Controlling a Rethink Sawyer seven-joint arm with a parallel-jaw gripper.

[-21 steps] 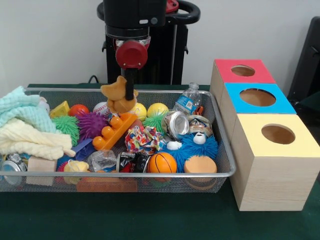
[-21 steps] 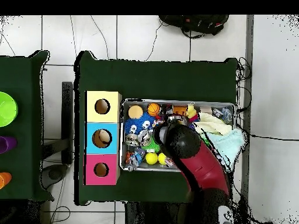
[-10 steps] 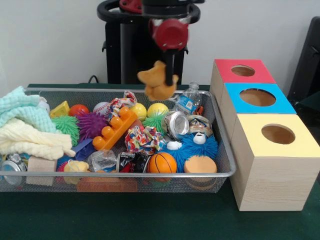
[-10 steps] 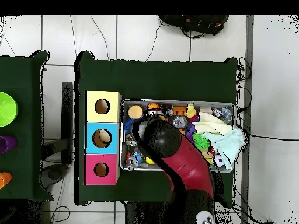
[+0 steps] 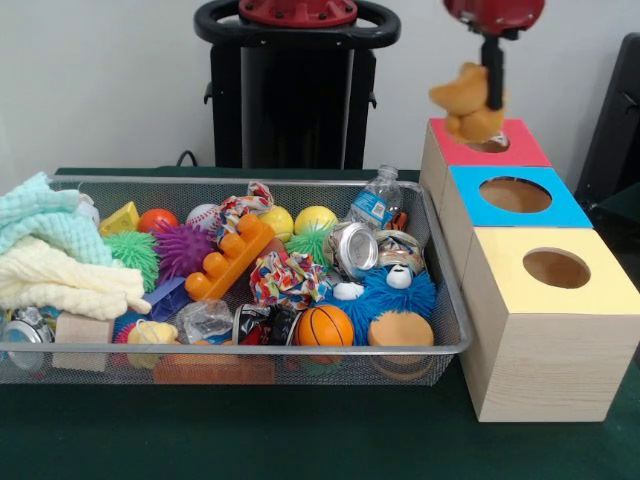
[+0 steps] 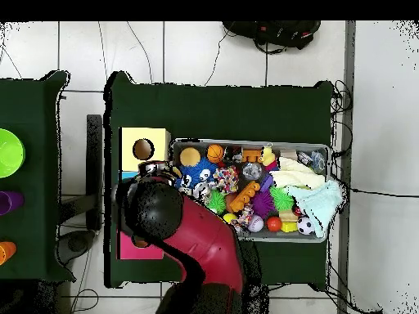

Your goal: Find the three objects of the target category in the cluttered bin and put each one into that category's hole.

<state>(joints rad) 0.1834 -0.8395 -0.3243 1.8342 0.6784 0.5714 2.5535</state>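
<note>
**Desk:** What's on your screens, biggest things first?

**Operator:** I've got the green surface (image 5: pixel 300 440) carrying everything. On it sits the wire mesh bin (image 5: pixel 455 345), packed with clutter, and just beside it a row of three wooden boxes, each with a round hole in its top: the yellow-topped box (image 5: pixel 545 340) nearest the front camera, the blue-topped box (image 5: pixel 515 195) in the middle, the red-topped box (image 5: pixel 487 140) farthest back. In my overhead view the arm (image 6: pixel 196 245) covers most of the blue box and part of the red one.

**Desk:** And inside the bin?

**Operator:** A heap of pale folded towels (image 5: pixel 55 260) fills one end. I also see a fuzzy blue toy with googly eyes (image 5: pixel 395 290), an orange toy brick (image 5: pixel 228 260), a purple spiky ball (image 5: pixel 185 248), a crushed can (image 5: pixel 352 248), a small plastic bottle (image 5: pixel 377 200) and a little basketball (image 5: pixel 325 325).

**Desk:** Gripper?

**Operator:** The gripper (image 5: pixel 491 95) is clamped on a tan plush toy (image 5: pixel 467 103). From the front camera I see the toy hanging in the air, clear of the bin, over the bin-side edge of the row of boxes and not touching them.
</note>
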